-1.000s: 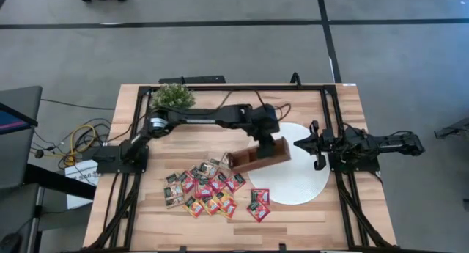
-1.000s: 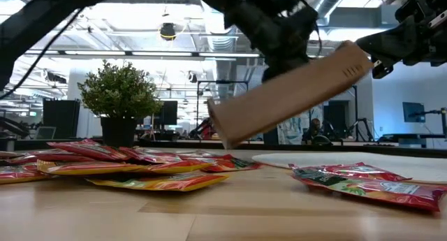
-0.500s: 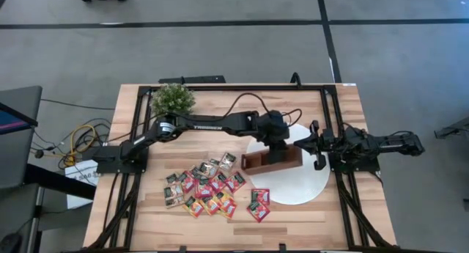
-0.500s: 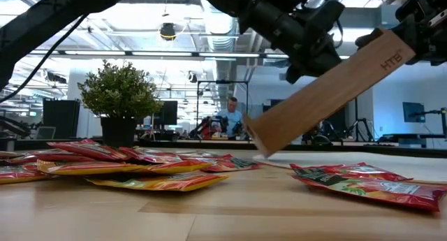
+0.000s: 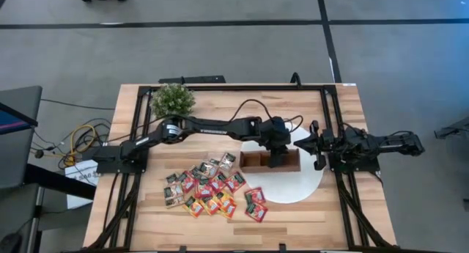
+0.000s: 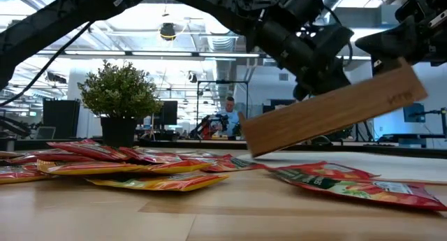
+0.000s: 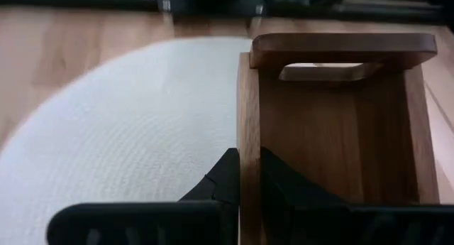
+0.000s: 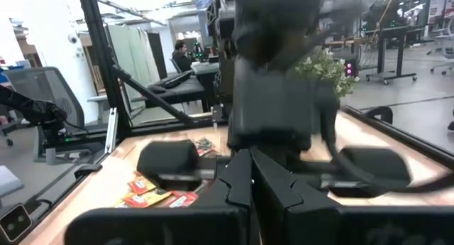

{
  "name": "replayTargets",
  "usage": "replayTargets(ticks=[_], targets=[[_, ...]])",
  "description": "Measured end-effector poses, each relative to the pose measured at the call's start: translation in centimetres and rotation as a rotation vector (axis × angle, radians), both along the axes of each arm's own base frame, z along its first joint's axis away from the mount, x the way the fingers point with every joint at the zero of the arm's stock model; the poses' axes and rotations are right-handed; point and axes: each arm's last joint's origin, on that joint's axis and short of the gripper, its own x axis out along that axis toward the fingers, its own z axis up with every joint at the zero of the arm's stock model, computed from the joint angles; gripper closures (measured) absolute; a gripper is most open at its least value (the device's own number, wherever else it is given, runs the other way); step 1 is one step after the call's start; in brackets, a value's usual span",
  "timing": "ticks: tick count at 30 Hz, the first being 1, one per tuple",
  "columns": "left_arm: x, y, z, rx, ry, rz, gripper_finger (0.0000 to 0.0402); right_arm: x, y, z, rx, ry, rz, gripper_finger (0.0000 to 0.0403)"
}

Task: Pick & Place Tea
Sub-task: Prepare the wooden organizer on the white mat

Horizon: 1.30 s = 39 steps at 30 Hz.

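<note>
Holding the wooden tray (image 5: 269,161) tilted above the white plate (image 5: 297,185) with the left gripper (image 5: 275,159) clamped on its wall, right gripper (image 5: 311,144) clenched empty nearby, tea sachets (image 5: 209,188) lying scattered on the desk (image 5: 337,106) beside the plate.

Tray partly hidden from you
The wooden tray (image 7: 333,124) runs off your left wrist view; its inside is only partly seen there

We are looking into an open lab: desks with monitors (image 6: 415,112), ceiling ducts (image 6: 223,42), a seated person (image 6: 228,119).
</note>
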Motion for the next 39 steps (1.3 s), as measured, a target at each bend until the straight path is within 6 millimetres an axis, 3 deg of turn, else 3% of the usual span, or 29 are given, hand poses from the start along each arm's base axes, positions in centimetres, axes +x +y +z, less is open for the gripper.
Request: replayTargets(ticks=[8, 16, 26, 31, 39], targets=[[0.1, -0.2, -0.3, 0.045, -0.007, -0.008, 0.0377, 0.0, 0.0, 0.0, 0.000, -0.001, 0.000, 0.0403], [0.8, -1.1, -2.7, 0.087, 0.010, -0.026, 0.0378, 0.0, 0.0, 0.0, 0.000, 0.000, 0.000, 0.0403], [1.2, -1.3, -2.4, 0.085, -0.050, -0.014, 0.0375, 0.0, 0.0, 0.0, 0.000, -0.001, 0.000, 0.0403], [1.3, -1.3, -2.2, 0.081, -0.079, 0.007, 0.0344, 0.0, 0.0, 0.0, 0.000, -0.001, -0.002, 0.0403], [1.2, -1.5, -2.0, 0.069, -0.067, 0.013, 0.0256, 0.0, 0.0, 0.0, 0.000, 0.000, -0.001, 0.0403]])
